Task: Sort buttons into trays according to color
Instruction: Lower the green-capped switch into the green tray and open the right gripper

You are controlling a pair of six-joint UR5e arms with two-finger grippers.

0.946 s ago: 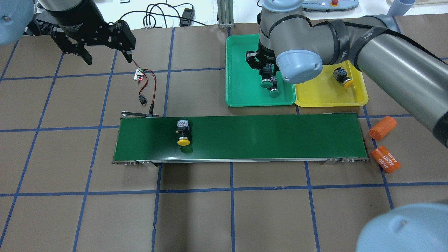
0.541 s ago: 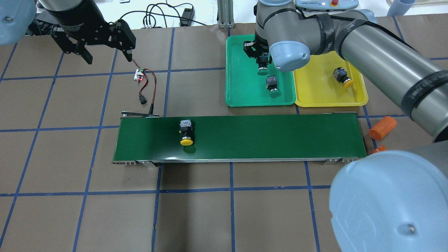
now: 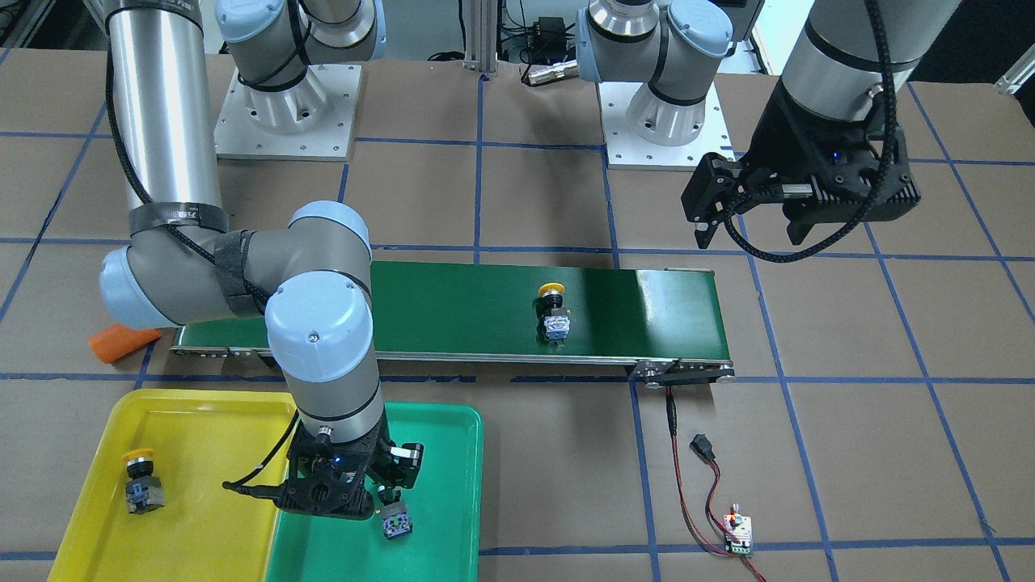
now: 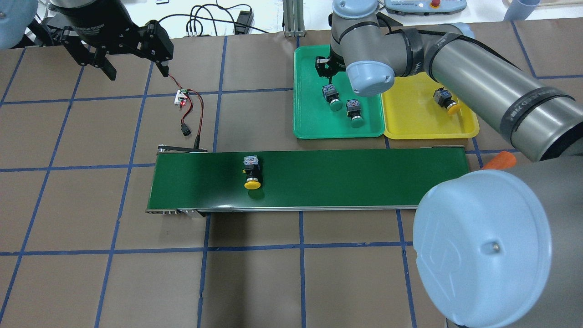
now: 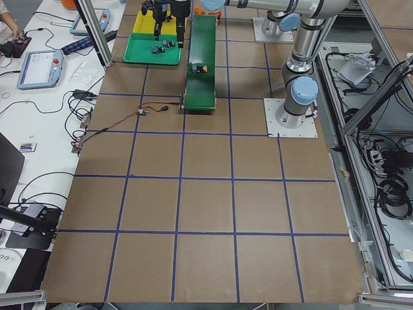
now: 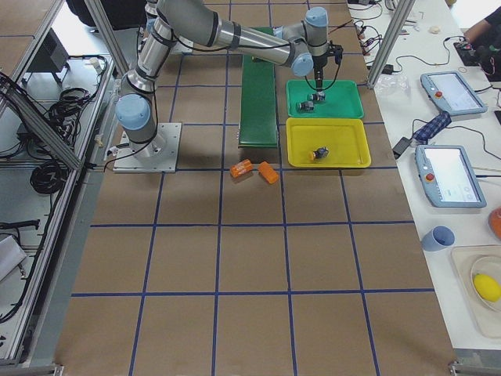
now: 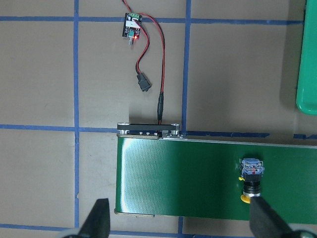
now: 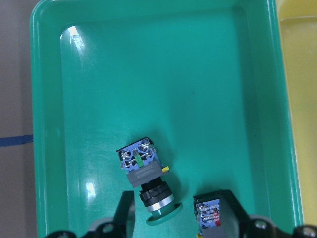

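The right gripper (image 4: pixel 324 69) has released a green button (image 4: pixel 332 97) in the green tray (image 4: pixel 309 123), jaws apart; the yellow button (image 4: pixel 252 174) has ridden rightward on the belt (image 4: pixel 346 177). It lies crosswise, cap toward frame bottom, lower left of those jaws, perhaps nearer them than the spread left gripper (image 4: pixel 135 70), upper left
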